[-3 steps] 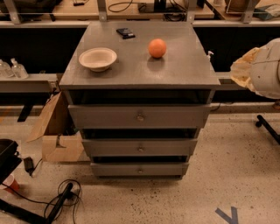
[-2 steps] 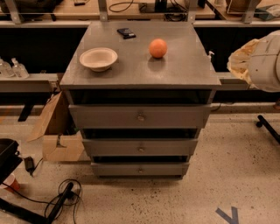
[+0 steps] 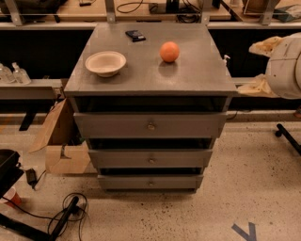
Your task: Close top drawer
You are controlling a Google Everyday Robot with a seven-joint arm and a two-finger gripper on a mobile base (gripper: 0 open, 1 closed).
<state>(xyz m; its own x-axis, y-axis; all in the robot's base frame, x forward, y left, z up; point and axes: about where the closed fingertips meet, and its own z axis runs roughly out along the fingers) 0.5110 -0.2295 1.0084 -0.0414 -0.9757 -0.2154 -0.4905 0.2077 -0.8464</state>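
Jutting forward under the bench (image 3: 150,77) with a dark gap above it, the top drawer (image 3: 113,126) awaits a push; the gripper is at the frame's right edge, its fingers wide open.

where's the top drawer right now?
Camera view, centre: top drawer sits pulled out just under the cabinet top, above the middle drawer. Gripper wide open; white arm at right edge.

Speckled pale floor (image 3: 254,188). Blue tape mark (image 3: 244,231) lower right. Black cables (image 3: 70,217) coiled lower left, with an open cardboard box (image 3: 59,141) just above them. Wooden bench (image 3: 61,12) runs along the back, dark underneath. Two clear bottles (image 3: 19,74) stand on a grey ledge (image 3: 33,88), far left.
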